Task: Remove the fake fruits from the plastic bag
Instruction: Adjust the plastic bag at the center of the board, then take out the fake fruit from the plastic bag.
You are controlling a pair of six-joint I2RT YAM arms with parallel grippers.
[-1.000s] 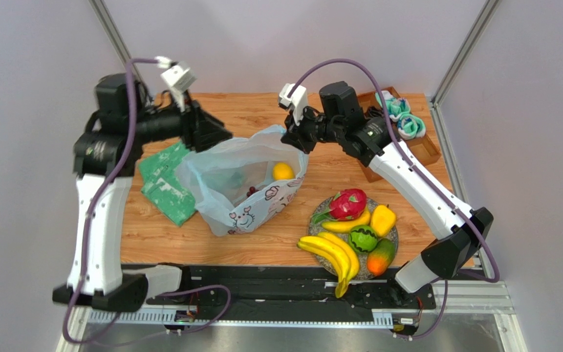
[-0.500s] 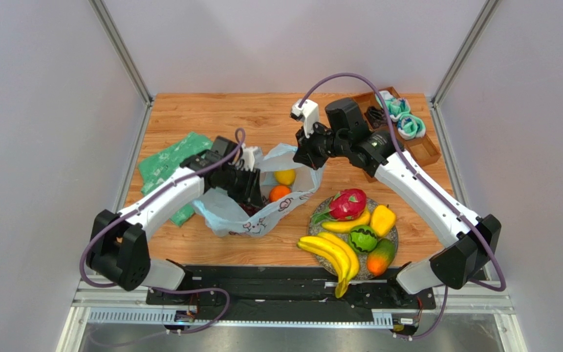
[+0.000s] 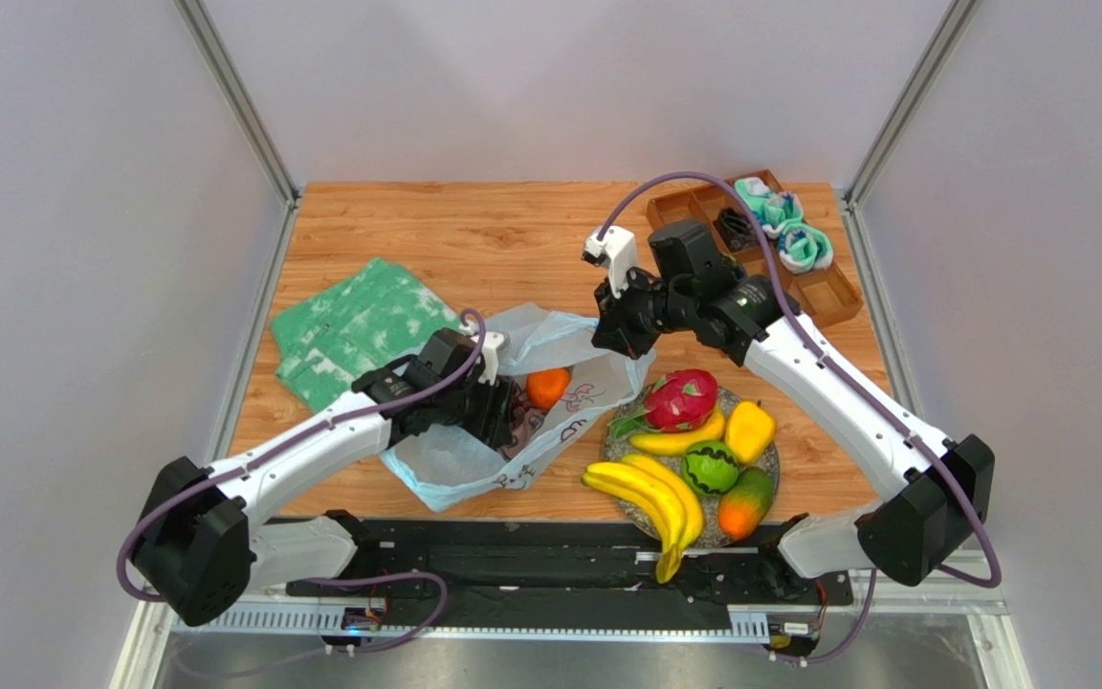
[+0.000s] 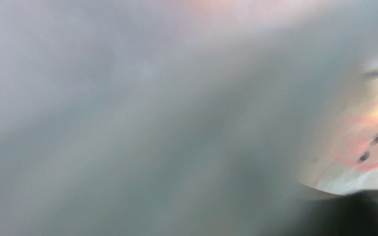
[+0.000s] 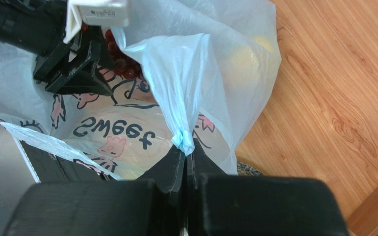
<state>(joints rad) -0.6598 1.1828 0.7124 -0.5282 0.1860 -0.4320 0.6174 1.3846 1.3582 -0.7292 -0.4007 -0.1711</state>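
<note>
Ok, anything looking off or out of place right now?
Only the left wrist view: the plastic bag is pressed against the lens, leaving a grey blur, so the left tool, reaching inside the bag, cannot be checked there. The right tool is shut on a twisted fold of the bag. Nothing looks spilled or damaged.

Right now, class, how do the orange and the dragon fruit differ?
The orange is plain, round and sits inside the plastic bag; the dragon fruit is pink-red with green tips and rests on the plate outside it. The orange looks smaller than the dragon fruit. Both look glossy.
</note>
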